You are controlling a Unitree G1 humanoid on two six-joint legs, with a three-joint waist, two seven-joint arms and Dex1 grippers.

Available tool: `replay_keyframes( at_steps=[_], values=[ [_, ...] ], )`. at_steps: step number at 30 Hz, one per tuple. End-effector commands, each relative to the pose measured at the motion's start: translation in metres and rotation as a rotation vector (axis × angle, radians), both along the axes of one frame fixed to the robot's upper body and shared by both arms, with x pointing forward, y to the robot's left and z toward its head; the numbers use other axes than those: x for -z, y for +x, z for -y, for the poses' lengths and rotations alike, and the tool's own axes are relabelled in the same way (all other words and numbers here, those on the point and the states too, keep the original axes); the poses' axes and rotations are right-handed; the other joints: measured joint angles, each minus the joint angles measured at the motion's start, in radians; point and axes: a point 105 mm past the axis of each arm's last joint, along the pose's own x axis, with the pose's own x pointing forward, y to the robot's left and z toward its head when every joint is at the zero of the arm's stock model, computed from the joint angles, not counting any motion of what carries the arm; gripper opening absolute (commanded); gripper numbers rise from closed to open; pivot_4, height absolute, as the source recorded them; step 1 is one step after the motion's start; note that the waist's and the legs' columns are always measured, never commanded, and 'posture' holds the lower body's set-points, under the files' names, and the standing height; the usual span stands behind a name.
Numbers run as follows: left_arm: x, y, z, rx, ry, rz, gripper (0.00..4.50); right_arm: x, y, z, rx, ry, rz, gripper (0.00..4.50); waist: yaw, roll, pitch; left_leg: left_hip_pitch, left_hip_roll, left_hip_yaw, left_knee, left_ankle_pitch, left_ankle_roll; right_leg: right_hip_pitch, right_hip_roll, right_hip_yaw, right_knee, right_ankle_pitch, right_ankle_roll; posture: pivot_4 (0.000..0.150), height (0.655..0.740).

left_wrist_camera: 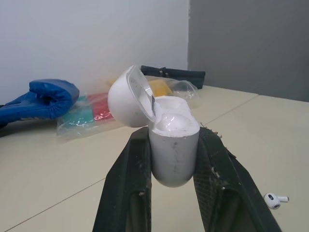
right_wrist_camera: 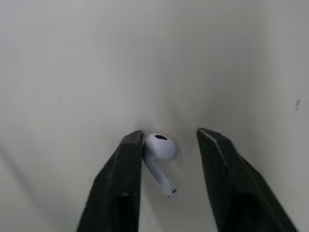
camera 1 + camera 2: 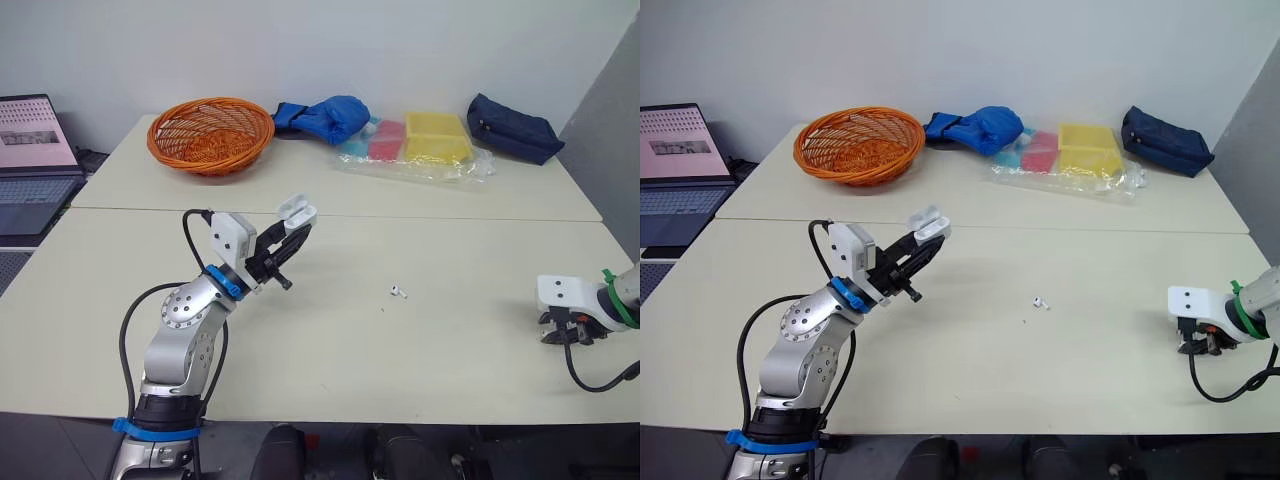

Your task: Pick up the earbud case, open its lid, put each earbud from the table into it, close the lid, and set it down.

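Note:
My left gripper [image 3: 292, 232] is raised above the table's left half, shut on the white earbud case [image 1: 174, 150]. The case stands upright between the fingers and its lid [image 1: 126, 97] is tipped open. One white earbud [image 3: 398, 292] lies on the table's middle, to the right of the case. Near the table's right edge my right gripper [image 3: 567, 332] points down at the tabletop. In the right wrist view its fingers are open around a second earbud [image 2: 161, 149] lying on the table. One finger [image 2: 126, 164] touches the earbud, and a gap is left to the other finger.
Along the back of the table stand an orange wicker basket [image 3: 210, 133], a blue glove [image 3: 325, 118], coloured boxes in a clear bag [image 3: 415, 145] and a navy pouch [image 3: 514, 127]. A laptop [image 3: 35, 160] sits off the table's left side.

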Motion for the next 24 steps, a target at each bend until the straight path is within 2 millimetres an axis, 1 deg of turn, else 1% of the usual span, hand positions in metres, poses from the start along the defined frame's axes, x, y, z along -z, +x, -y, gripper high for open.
replay_keyframes(
  at_steps=[1, 3, 8, 15, 18, 22, 24],
  values=[
    [-0.012, -0.002, 0.003, 0.018, -0.002, 0.043, 0.77, 0.003, -0.006, 0.004, 0.008, -0.007, -0.021, 2.53, 0.000, 0.000, 0.000, 0.000, 0.000, 0.000, 0.000, 0.000, 0.000, 0.000, 0.000, 0.000, 0.000, 0.000, 0.000, 0.150, 0.7400],
    [-0.010, -0.002, 0.004, 0.023, 0.001, 0.038, 0.77, 0.002, -0.007, 0.005, 0.010, -0.006, -0.024, 2.53, 0.001, 0.000, 0.000, 0.000, 0.000, -0.001, -0.001, 0.000, 0.000, 0.000, 0.000, -0.001, 0.000, 0.002, 0.004, 0.150, 0.7400],
    [-0.009, -0.002, 0.005, 0.035, 0.006, 0.034, 0.77, 0.003, -0.013, 0.009, 0.011, -0.023, -0.041, 2.53, 0.004, 0.000, 0.000, 0.000, 0.000, -0.001, -0.001, 0.000, 0.000, 0.000, 0.000, -0.001, 0.000, 0.002, 0.004, 0.150, 0.7400],
    [-0.008, -0.002, 0.005, 0.041, 0.012, 0.029, 0.77, 0.005, -0.017, 0.009, 0.021, -0.015, -0.055, 2.53, 0.005, 0.000, 0.000, 0.000, 0.000, -0.001, -0.001, 0.000, 0.000, 0.001, 0.000, -0.001, 0.000, 0.002, 0.004, 0.150, 0.7400],
    [-0.008, -0.001, 0.004, 0.038, 0.013, 0.030, 0.77, 0.006, -0.015, 0.009, 0.025, -0.016, -0.044, 1.94, 0.005, 0.000, 0.000, 0.000, 0.000, -0.001, -0.001, 0.000, 0.000, 0.001, 0.000, -0.001, 0.000, 0.002, 0.004, 0.150, 0.7400],
    [-0.008, -0.002, 0.004, 0.037, 0.012, 0.030, 0.77, 0.007, -0.015, 0.012, 0.033, -0.021, -0.040, 0.56, 0.003, 0.000, 0.000, 0.001, 0.000, -0.001, 0.000, 0.000, 0.000, 0.001, 0.000, -0.001, 0.000, 0.002, 0.003, 0.150, 0.7400],
    [-0.008, -0.001, 0.004, 0.038, 0.012, 0.029, 0.77, 0.008, -0.015, 0.013, 0.034, -0.023, -0.040, 0.56, 0.003, 0.000, 0.000, 0.002, 0.000, 0.000, 0.001, 0.000, 0.000, 0.002, 0.000, 0.000, 0.000, 0.000, 0.000, 0.150, 0.7400]
  ],
)
